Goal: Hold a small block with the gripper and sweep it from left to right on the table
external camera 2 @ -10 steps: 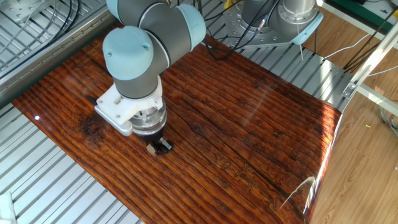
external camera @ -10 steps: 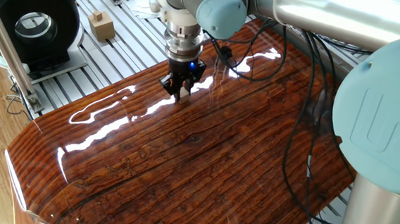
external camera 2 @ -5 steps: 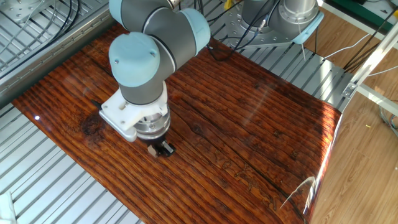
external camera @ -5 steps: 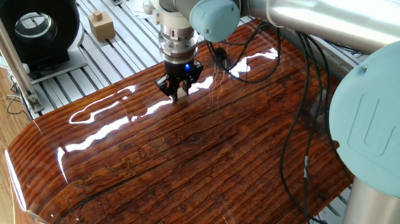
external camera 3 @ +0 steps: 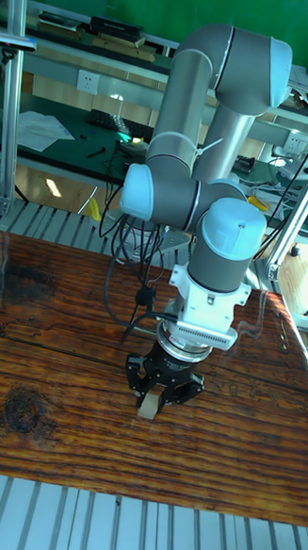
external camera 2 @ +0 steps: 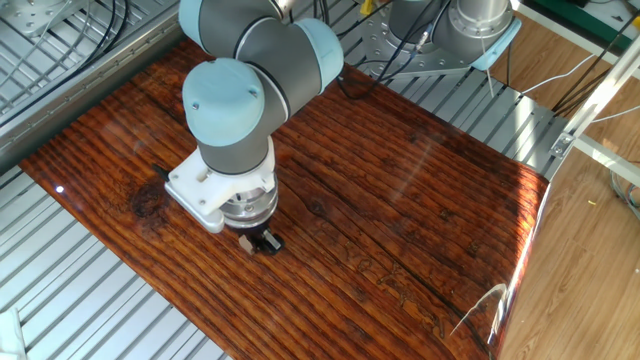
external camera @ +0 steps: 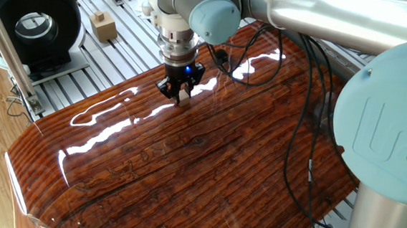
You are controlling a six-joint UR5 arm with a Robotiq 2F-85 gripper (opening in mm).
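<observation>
Black two-finger gripper [external camera 3: 157,400] pinches tiny pale beige wooden cube [external camera 3: 148,407] | cube tip-down on glossy reddish-brown striped table [external camera: 206,179], near one edge | step: sweep underway | next: slide sideways, keeping contact

Bright uneven daylight in all views. Glossy counter [external camera: 185,170] carries white glare streaks at left and by the far edge in one fixed view; the other fixed view shows a warm orange sheen on the counter's right end [external camera 2: 520,215]. Soft shadow under the hand [external camera 3: 163,387] in the tall view, blue light glowing on the wrist [external camera: 187,70]. Arm [external camera: 381,141] up close is soft, slightly out of focus. Rest sharp, no motion blur
</observation>
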